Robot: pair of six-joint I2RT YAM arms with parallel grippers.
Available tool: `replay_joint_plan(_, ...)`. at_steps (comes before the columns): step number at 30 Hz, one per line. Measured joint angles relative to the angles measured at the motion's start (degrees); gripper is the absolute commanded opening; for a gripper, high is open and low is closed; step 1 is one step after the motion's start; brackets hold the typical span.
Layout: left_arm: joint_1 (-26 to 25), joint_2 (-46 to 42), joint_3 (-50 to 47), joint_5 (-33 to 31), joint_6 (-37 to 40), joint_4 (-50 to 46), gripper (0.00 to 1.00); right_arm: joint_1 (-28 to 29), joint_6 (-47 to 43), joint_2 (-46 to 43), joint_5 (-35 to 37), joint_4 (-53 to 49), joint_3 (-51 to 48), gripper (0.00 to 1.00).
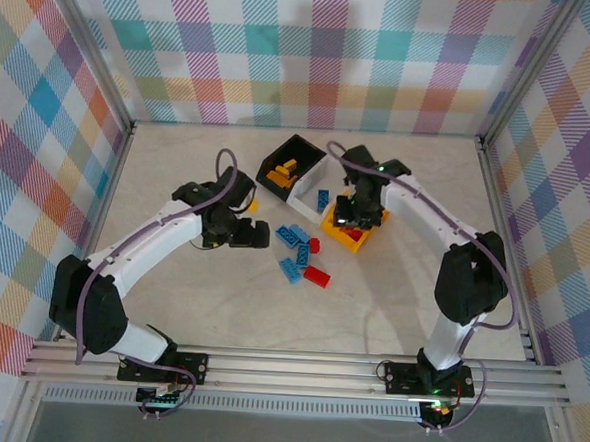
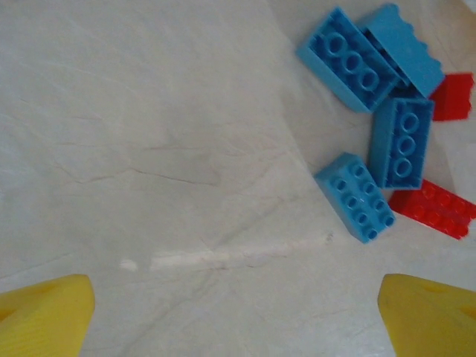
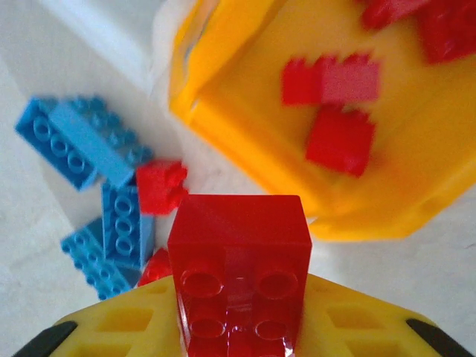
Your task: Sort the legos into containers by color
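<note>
red lego (image 3: 238, 260) beside yellow bin (image 3: 223, 141) holding red legos (image 3: 340, 139), blue legos (image 3: 74, 141) clustered nearby

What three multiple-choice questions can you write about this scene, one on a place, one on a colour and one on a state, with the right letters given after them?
1. Which bin has the red bricks inside it?
A. the black bin
B. the white bin
C. the yellow-orange bin

2. What colour is the held brick in the right gripper?
A. light blue
B. red
C. yellow-orange

3. What is the state of the left gripper?
A. open, holding nothing
B. shut on a blue brick
C. shut on a yellow brick

Answers:
1 C: the red bricks lie on the floor of the yellow-orange bin.
2 B: the held brick is plainly red in the right wrist view.
3 A: its fingers stand far apart, with bare table between them.
</note>
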Motion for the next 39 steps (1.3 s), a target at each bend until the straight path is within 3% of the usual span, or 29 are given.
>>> replay_joint_plan(3, -3.02, 1.70, -0.46, 1.01, -1.88, 1.53, 0.97, -3.13, -1.81, 3.28, 0.44, -0.13, 3.74, 0.41)
replay_joint_plan(7, -4.81, 5.60, -0.55, 2.78, -4.63, 3.89, 0.97, -5.27, -3.98, 8.68, 0.68, -0.26, 6.93, 0.55)
replay_joint_plan(12, -5.01, 8.96, -0.57, 4.02, -6.49, 6.08, 0.97, -4.87, -5.88, 9.03, 0.04, -0.04, 6.32, 0.60)
replay_joint_plan(20, -3.78, 9.27, -1.51, 4.85, -6.54, 6.71, 0.98, 4.96, -16.11, -9.86, -10.19, 6.05, -14.99, 0.67)
replay_joint_plan(23, -1.31, 7.61, -4.33, 5.33, -6.54, 7.17, 0.97, 7.26, -20.83, -13.07, -13.70, 8.31, -21.03, 0.68)
replay_joint_plan(29, 2.29, 2.73, -7.85, 5.95, -6.54, 7.26, 0.98, 11.65, -31.98, -13.00, -13.35, 14.08, -28.50, 0.69)
replay_joint_plan(39, 3.37, -4.92, -13.25, 6.25, -7.45, 6.91, 0.98, 13.33, -41.83, -4.13, -9.27, 18.40, -26.14, 0.69)
